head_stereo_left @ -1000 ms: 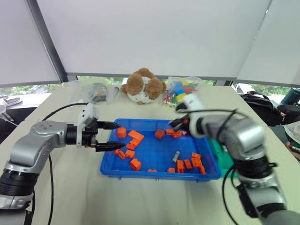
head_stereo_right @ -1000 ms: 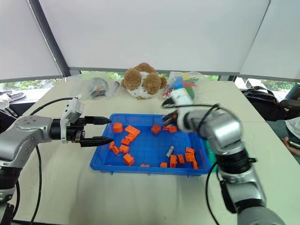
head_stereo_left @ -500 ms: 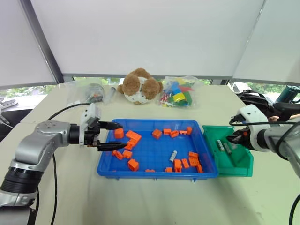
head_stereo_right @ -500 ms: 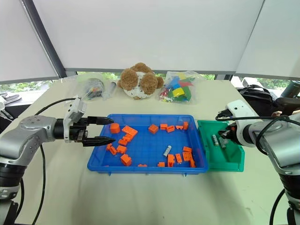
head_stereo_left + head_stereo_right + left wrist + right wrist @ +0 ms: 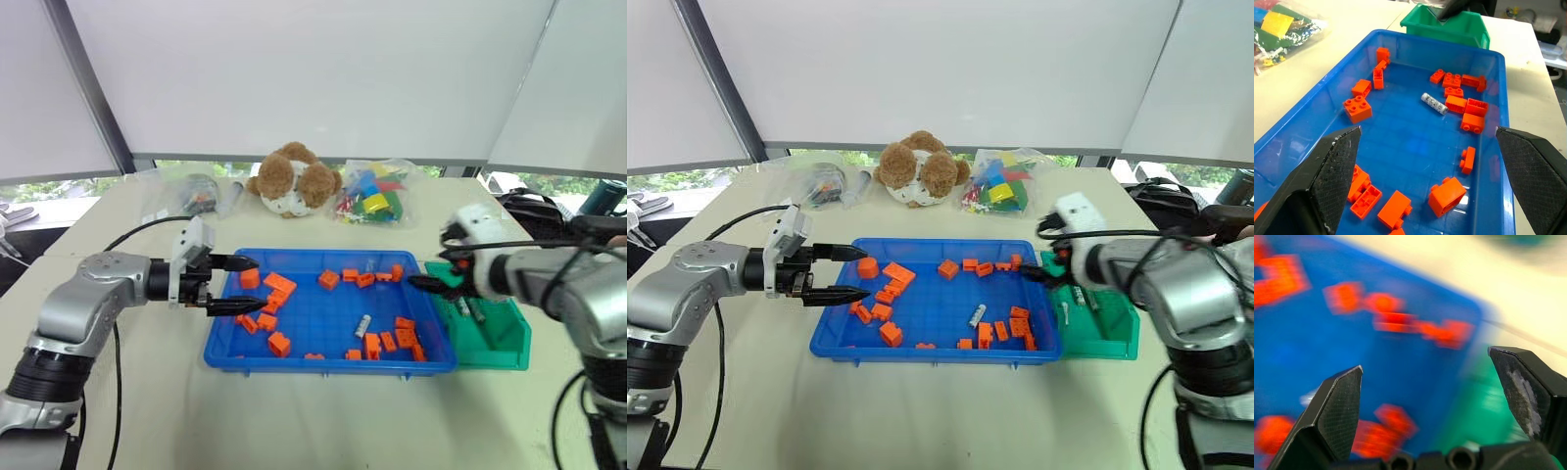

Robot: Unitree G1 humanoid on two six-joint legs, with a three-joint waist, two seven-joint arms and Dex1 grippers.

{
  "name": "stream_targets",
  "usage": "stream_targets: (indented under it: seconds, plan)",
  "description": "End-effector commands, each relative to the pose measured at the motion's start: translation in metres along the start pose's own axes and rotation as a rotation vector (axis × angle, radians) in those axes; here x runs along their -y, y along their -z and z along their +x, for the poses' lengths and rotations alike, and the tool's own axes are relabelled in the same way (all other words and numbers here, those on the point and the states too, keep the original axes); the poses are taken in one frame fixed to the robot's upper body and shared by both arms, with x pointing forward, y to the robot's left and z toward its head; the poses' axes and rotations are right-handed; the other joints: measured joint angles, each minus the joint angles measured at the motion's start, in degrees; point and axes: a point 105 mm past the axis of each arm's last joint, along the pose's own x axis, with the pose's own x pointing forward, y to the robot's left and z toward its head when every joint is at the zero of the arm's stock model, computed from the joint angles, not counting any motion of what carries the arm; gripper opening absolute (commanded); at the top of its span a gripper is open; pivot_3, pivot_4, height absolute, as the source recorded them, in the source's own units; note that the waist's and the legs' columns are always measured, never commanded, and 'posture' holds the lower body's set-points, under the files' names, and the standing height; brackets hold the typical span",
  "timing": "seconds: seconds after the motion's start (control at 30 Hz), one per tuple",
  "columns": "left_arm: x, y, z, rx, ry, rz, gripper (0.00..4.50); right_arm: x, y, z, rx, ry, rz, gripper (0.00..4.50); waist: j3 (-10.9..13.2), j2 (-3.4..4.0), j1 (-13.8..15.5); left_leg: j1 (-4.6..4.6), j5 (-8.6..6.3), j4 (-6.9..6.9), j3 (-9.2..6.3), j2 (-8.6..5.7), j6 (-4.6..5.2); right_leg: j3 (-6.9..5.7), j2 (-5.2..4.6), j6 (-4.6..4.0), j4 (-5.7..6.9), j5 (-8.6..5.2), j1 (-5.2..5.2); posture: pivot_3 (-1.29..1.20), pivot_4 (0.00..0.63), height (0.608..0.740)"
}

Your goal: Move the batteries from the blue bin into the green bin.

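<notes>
Table (image 5: 294, 421): pale beige, smooth, matt.

Left gripper (image 5: 238, 285): two tapered black fingers with a cross-hatched texture, spread apart and holding nothing, poised over the left end of the blue bin.

Clear plastic bag (image 5: 191, 193): crinkled, at the far left of the table, with dark contents that cannot be made out.

Blue bin (image 5: 323, 365): wide, shallow rectangular tray of glossy bright blue plastic with a raised rim, at the table's centre.

Orange blocks (image 5: 281, 285): small studded plastic bricks, scattered over the tray floor, thickest at its left and right ends.

Battery (image 5: 1434, 103): one short silver-grey metal cylinder, lying loose on the tray floor right of centre, just beside a cluster of orange blocks. It carries small dark print, too fine to read.

Plush toy (image 5: 295, 180): brown and white, fuzzy, rounded, behind the tray.

Second clear bag (image 5: 376, 192): crinkled, right of the plush, holding yellow, green, blue and red bricks.

Right gripper (image 5: 437, 282): black fingers set wide, empty, over the boundary between the blue bin's right end and the green bin.

Green bin (image 5: 495, 338): small, deeper teal-green plastic with sloped sides, touching the tray's right end. Grey cylinders (image 5: 472, 309) lie inside, partly hidden by the gripper.
</notes>
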Motion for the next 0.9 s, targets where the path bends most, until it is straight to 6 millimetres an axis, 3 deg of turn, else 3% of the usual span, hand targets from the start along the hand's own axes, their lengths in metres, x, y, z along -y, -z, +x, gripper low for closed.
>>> stream_targets:
  seconds: [0.03, 0.2, 0.47, 0.9]
  plan:
    - [-0.001, -0.012, -0.003, 0.013, -0.014, 0.052, 4.5, -0.02, -0.005, 0.01, 0.01, -0.048, -0.056, 4.45, 0.0, 0.0, 0.27, -0.01, 0.0, 0.0, 0.0, -0.01, 0.0, 0.0, -0.01, 0.0, 0.0, 0.0, 0.0, 0.0, 0.15, 0.733]
    - [0.0, -0.012, -0.005, 0.01, -0.018, 0.051, 4.5, -0.034, 0.005, 0.03, -0.027, -0.123, -0.132, 4.45, 0.0, -0.01, 0.2, -0.05, 0.0, 0.05, 0.02, -0.05, 0.0, -0.01, -0.07, 0.0, -0.02, 0.0, 0.01, 0.0, 0.15, 0.733]
    - [0.0, -0.013, -0.005, 0.005, -0.02, 0.054, 4.5, -0.041, 0.029, 0.056, -0.117, -0.223, -0.184, 4.45, 0.0, 0.0, 0.07, -0.03, 0.0, 0.04, 0.0, -0.03, 0.0, -0.01, -0.03, 0.0, -0.01, 0.0, 0.0, 0.0, 0.15, 0.733]
    - [0.003, -0.01, -0.007, 0.003, -0.037, 0.048, 4.5, -0.042, 0.041, 0.067, -0.182, -0.241, -0.196, 4.45, 0.0, 0.0, 0.11, -0.03, 0.0, 0.04, 0.01, -0.03, 0.0, -0.01, -0.04, 0.01, -0.01, 0.0, 0.01, 0.0, 0.15, 0.733]
